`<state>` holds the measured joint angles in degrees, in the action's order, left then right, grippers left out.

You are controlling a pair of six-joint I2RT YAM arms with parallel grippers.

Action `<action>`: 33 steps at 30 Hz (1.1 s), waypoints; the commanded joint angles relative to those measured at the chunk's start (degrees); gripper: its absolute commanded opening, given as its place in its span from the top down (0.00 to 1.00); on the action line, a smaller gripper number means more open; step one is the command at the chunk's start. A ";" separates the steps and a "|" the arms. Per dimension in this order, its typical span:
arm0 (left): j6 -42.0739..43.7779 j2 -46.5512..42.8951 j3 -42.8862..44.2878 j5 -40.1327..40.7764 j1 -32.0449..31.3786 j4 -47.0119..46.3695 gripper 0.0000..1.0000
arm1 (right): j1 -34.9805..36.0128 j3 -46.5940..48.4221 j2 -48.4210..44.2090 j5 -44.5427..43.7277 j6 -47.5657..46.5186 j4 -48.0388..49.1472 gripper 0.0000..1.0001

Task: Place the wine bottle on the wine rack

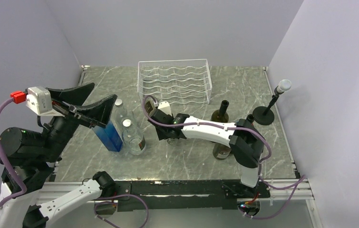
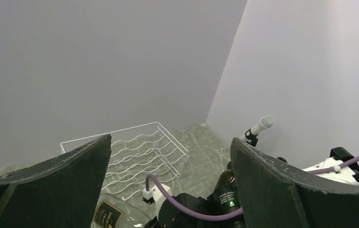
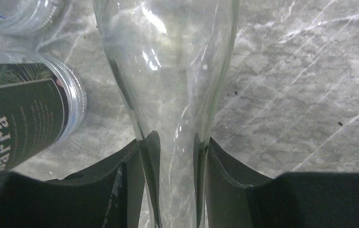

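The white wire wine rack (image 1: 175,80) stands at the back middle of the table and also shows in the left wrist view (image 2: 134,152). My right gripper (image 1: 166,127) reaches left in front of the rack. In the right wrist view it (image 3: 175,140) is shut on the narrow neck of a clear glass wine bottle (image 3: 168,57), which points away from the camera just over the marble table. The arm mostly hides this bottle in the top view. My left gripper (image 1: 103,91) is open and empty, raised high at the left, its fingers (image 2: 272,180) wide apart.
Two clear bottles (image 1: 129,130) and a blue bottle (image 1: 108,137) stand left of centre. A labelled bottle (image 3: 20,118) stands close to the held one. Dark wine bottles (image 1: 221,114) stand by the right arm. A black stand with a white top (image 1: 275,100) is at the right wall.
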<state>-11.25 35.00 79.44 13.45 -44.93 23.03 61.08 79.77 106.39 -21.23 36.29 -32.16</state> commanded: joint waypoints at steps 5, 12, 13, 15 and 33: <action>1.58 0.40 1.19 1.54 0.10 1.17 0.01 | -1.97 5.02 -0.54 -7.81 -0.88 18.25 1.00; 1.29 0.99 1.92 1.46 0.10 2.31 0.01 | -2.68 4.12 0.05 -7.66 -0.41 21.02 1.00; 1.15 0.78 1.56 1.61 0.10 2.10 0.01 | -2.78 3.27 0.00 -7.76 -0.85 22.51 1.00; 0.85 0.36 1.04 1.75 0.10 1.58 0.01 | -2.72 -0.13 -0.29 -7.35 -2.57 28.47 1.00; -0.83 2.02 1.68 1.25 0.09 3.60 0.01 | -3.95 1.20 9.88 -11.67 1.55 50.87 1.00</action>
<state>-10.52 35.97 79.92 14.72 -44.93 26.61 58.04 77.08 117.82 -26.59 36.25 -1.10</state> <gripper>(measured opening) 0.994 0.467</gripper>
